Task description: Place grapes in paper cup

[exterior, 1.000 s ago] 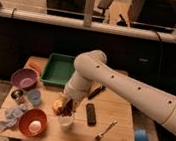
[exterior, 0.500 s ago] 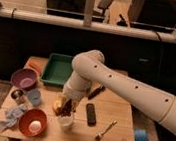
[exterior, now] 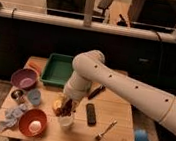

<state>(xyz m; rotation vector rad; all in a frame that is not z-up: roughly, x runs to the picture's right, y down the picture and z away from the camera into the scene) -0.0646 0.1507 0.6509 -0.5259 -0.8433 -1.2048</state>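
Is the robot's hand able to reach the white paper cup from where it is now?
Probably yes. The hand hangs just above the paper cup, with only the grapes between them; the red bowl and the remote lie off to the sides.

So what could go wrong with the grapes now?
The grapes hang at the gripper right over the small cup. The bunch looks about as long as the cup, so it might catch the rim and tip it. If it slips sideways, it could land by the yellow fruit instead.
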